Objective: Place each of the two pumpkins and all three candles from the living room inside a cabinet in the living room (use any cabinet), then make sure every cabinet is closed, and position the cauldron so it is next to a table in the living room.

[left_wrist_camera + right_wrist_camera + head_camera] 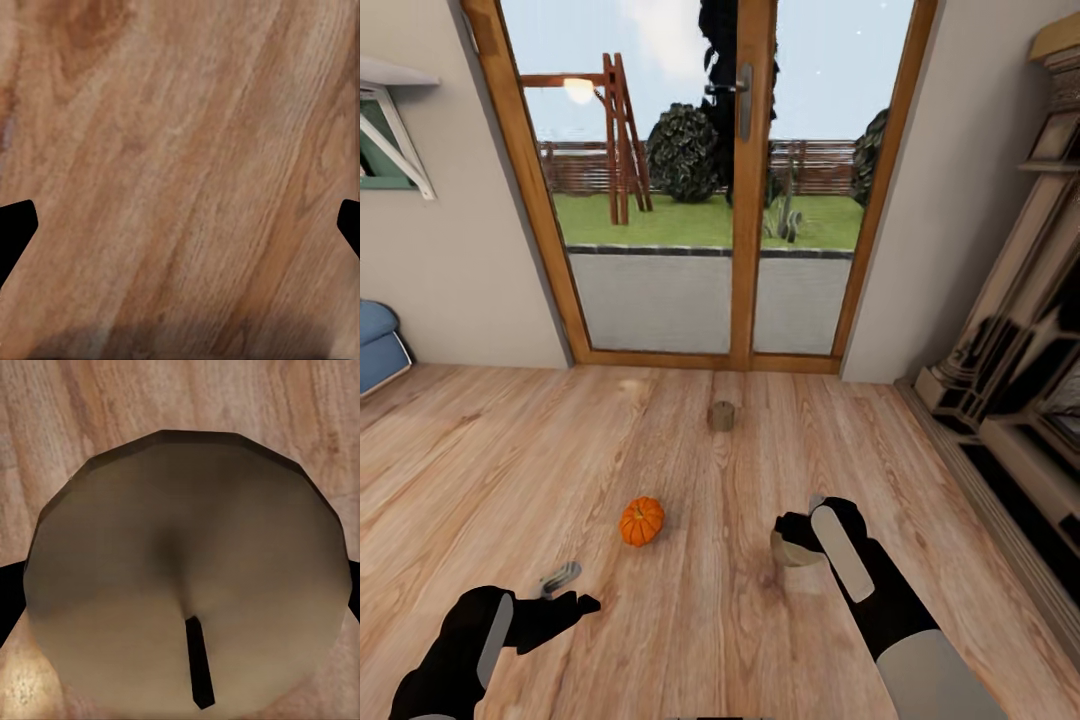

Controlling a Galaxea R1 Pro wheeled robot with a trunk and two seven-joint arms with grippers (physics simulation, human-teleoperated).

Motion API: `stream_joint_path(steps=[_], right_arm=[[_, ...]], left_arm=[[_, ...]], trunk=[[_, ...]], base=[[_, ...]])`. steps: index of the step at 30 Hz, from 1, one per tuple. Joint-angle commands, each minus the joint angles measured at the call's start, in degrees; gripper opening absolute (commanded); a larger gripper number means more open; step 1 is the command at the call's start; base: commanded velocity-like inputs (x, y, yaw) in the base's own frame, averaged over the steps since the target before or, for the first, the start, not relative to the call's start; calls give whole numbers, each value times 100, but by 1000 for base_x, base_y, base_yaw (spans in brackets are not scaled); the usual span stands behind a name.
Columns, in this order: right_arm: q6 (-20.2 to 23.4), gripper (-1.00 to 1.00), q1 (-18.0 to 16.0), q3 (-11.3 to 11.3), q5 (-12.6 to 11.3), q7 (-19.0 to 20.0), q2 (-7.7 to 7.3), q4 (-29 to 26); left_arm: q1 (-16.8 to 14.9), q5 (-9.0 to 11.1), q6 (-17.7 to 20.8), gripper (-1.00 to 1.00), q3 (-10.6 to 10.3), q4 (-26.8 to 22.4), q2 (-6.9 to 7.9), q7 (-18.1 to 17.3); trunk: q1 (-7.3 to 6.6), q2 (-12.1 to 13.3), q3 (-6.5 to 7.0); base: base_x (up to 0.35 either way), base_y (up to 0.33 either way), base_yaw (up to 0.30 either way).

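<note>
At the right gripper [797, 540], low over the wooden floor [690, 640]: one candle [792, 551], a short stubby cylinder, dull tan-grey, upright. The black fingers sit on either side of it, close against its sides; whether they press it cannot be told. Seen from the right wrist, the candle [187, 577] shows a faceted round top, darker toward the far rim, paler toward the near rim, dished in the middle, with a short black wick [198, 664] leaning out of the hollow. The black fingertips [9, 592] flank it at both edges of that view.

Left gripper [565, 592]: jaws spread wide, nothing between them, hanging over bare planks; in the left wrist view the fingertips [15, 225] stand far apart at the picture's edges with wood grain between.

Pumpkin [641, 521]: one, small, round, orange, ribbed, resting on the floor between the two grippers and a little beyond them, apart from both.

Second candle [721, 415]: same squat tan-grey shape, upright on the floor, farther off, near the foot of the glass door [710, 180].

Door: wooden frame, metal handle, garden with lawn and swing frame behind the panes. A beige fireplace-like surround [1010, 380] lines the right wall. A blue cushion [378, 345] shows at the left edge.
</note>
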Motion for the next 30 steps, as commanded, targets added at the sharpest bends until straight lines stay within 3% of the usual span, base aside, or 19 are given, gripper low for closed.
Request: stream_joint_path(steps=[1, 10, 12, 15, 17, 30], right_arm=[[6, -100, 0, 1, 1, -1, 2, 1], [105, -100, 0, 35, -3, -7, 17, -7], [189, -100, 0, 39, -4, -8, 20, -7], [251, -100, 0, 45, -7, -8, 22, 0], [258, -100, 0, 27, -9, -4, 22, 9], [252, -100, 0, 25, -12, 9, 28, 37]], left_arm=[[0, 1, 3, 100, 0, -8, 1, -2], [2, -4, 64, 100, -14, -204, -4, 60], [-10, -3, 93, 100, -180, -259, -3, 161], [-46, -6, 139, 100, -597, -395, 9, 258], [-93, -7, 160, 100, -678, -449, 4, 273], [-132, -6, 243, 100, -731, -491, -2, 281]], trunk=[[-2, 2, 13], [-26, 14, 128], [-31, 16, 153], [-38, 20, 191], [-44, 23, 217], [-77, 40, 382]], base=[[0, 0, 0], [0, 0, 0], [0, 0, 0], [0, 0, 0], [0, 0, 0], [0, 0, 0]])
